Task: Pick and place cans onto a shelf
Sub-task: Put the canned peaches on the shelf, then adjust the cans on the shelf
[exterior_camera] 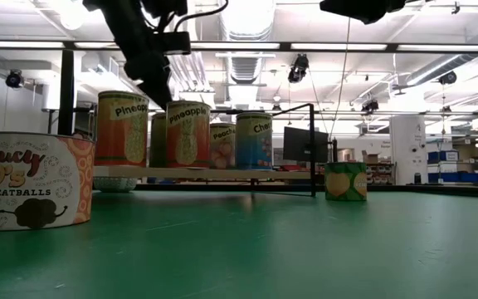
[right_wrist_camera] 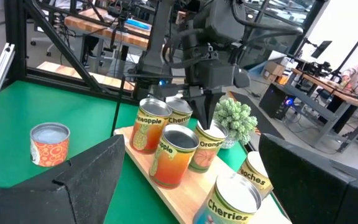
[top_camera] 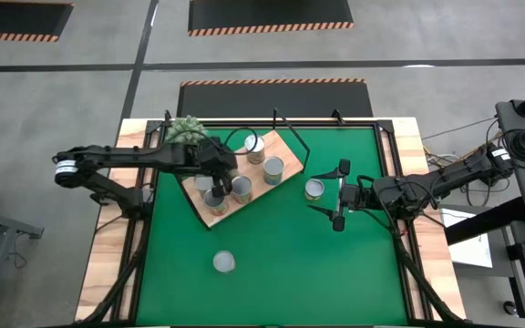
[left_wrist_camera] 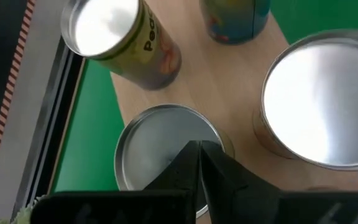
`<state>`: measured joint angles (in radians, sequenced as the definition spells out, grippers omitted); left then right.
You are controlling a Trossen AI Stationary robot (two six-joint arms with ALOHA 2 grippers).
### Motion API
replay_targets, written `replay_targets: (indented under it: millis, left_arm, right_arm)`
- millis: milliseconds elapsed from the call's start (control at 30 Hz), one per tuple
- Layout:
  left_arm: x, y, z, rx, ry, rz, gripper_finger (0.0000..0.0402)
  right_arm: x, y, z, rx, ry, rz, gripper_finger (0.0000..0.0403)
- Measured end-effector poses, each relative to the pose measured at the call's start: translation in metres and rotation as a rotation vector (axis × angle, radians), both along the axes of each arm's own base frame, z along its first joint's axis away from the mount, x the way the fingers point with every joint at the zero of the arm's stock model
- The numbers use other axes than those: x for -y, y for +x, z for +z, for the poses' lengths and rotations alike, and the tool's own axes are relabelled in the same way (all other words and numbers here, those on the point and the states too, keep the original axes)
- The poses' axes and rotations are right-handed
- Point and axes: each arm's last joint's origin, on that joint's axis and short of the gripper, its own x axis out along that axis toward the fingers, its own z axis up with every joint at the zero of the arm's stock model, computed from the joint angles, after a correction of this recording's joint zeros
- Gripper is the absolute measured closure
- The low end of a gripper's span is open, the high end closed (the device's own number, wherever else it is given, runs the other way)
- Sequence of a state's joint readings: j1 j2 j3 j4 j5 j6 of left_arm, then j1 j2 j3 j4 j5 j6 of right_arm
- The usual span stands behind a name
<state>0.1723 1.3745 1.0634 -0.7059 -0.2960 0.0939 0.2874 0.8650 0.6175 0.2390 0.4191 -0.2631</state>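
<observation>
Green matting covers the bench (top_camera: 272,237), where the left gripper (top_camera: 215,185) hangs over the angled wooden shelf (top_camera: 215,215), jaws clenched together and empty. Its tips sit directly above the silver lid of an orange-labelled can (left_wrist_camera: 160,152); whether they touch it cannot be told. Six cans (top_camera: 241,189) stand on the shelf, closely grouped. A spiky green plant (top_camera: 185,130) sits just beside the shelf's far left corner, under the left arm. One can with a meatballs label (exterior_camera: 31,193) stands alone on the mat near the front edge, well apart from the shelf. Farther right, a green-sided can (top_camera: 313,189) stands on the mat just off the shelf's right end, in front of the right gripper (top_camera: 339,194), whose jaws are spread wide and hold nothing.

From bench height, the shelf shows as a thin raised board with a black wire frame (exterior_camera: 312,149) at its right end, and can labels reading pineapple, peaches and cherries face the camera. The right wrist view alone shows the plant tucked behind the cans and a person seated at a desk in the room beyond.
</observation>
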Motion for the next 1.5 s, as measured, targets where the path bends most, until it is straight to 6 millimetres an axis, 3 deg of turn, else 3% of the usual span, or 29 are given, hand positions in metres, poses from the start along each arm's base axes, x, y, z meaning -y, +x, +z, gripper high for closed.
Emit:
replay_targets:
  millis: [267,467,667,933,1500]
  left_arm:
    - [0.003,0.008,0.023,0.132,-0.074,-0.017,0.0402]
    - [0.021,0.018,0.039,0.252,-0.182,-0.129,0.0402]
    - [0.036,0.029,0.023,0.222,-0.202,-0.122,0.0402]
    - [0.038,0.042,-0.001,0.124,-0.203,-0.102,0.0402]
    - [0.035,0.039,-0.004,0.090,-0.141,-0.037,0.0402]
  right_arm:
    - [0.000,0.000,0.000,-0.001,-0.003,0.000,0.0044]
    - [0.000,0.000,0.000,-0.004,-0.004,0.000,0.0044]
    - [0.000,0.000,0.000,-0.004,-0.004,0.001,0.0044]
    - [0.000,0.000,0.000,-0.004,-0.004,0.001,0.0044]
    - [0.000,0.000,-0.001,-0.011,-0.012,0.005,0.0044]
